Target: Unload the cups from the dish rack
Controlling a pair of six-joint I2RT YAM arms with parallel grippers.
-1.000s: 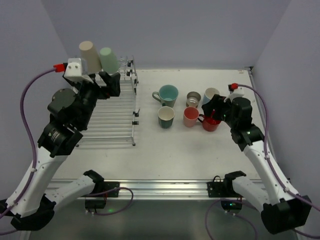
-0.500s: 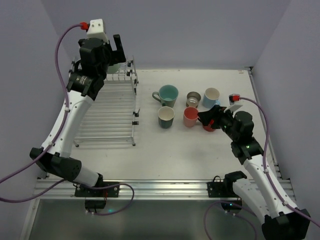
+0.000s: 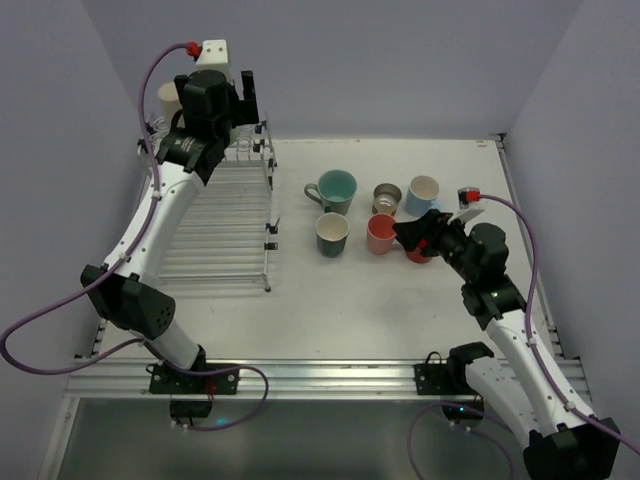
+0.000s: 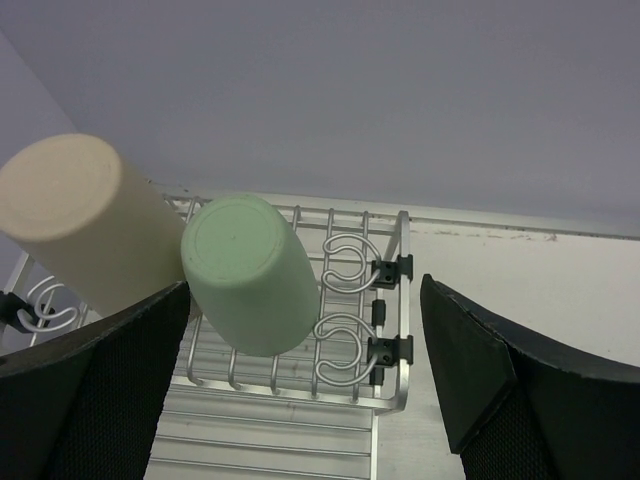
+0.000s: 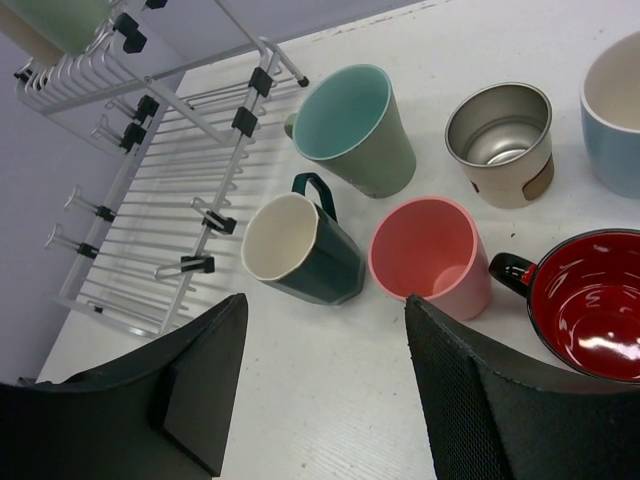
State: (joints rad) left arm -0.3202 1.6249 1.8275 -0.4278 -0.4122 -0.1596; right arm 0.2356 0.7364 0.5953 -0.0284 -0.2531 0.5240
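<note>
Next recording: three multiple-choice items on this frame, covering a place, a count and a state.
1. Where are the beige cup and mint green cup?
A. raised back tier of the dish rack
B. its lower bars
C. off the rack
2. How many cups stand on the table?
A. four
B. six
C. eight
3. The left gripper is:
A. shut on a cup
B. open, empty
C. unseen

1A, both lean there; 2B, teal mug, steel cup, light blue cup, dark green mug, pink cup, red cup; 3B, fingers spread, nothing between.
</note>
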